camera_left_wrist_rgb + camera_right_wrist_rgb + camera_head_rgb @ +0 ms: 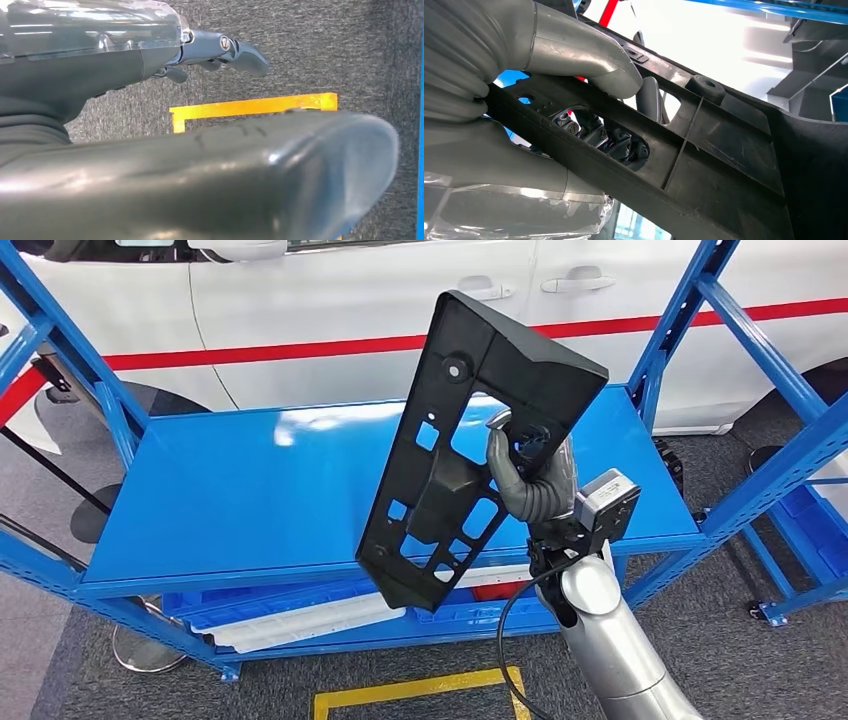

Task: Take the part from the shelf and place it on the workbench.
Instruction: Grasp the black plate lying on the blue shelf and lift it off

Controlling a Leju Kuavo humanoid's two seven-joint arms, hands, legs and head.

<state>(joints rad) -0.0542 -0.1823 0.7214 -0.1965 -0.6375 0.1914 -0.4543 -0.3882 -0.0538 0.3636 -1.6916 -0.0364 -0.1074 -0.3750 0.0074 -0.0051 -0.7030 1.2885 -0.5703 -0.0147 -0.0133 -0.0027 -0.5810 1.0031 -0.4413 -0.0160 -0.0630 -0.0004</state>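
The black part (470, 450) is gripped by the right hand (530, 480) above the blue shelf (250, 490); the thumb across a rib is seen from the right wrist. The left hand (220, 50), fingers apart, is seen over carpet.

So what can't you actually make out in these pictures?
- Workbench: whether one stands nearby cannot be told.
- Right hand, head view: its fingers go behind the black part, which hides them.
- Lower shelf, head view: its contents are mostly covered by the blue upper shelf.
- Left hand, left wrist view: a blurred dark body covers much of the floor.
- White car: cut off by the top edge.
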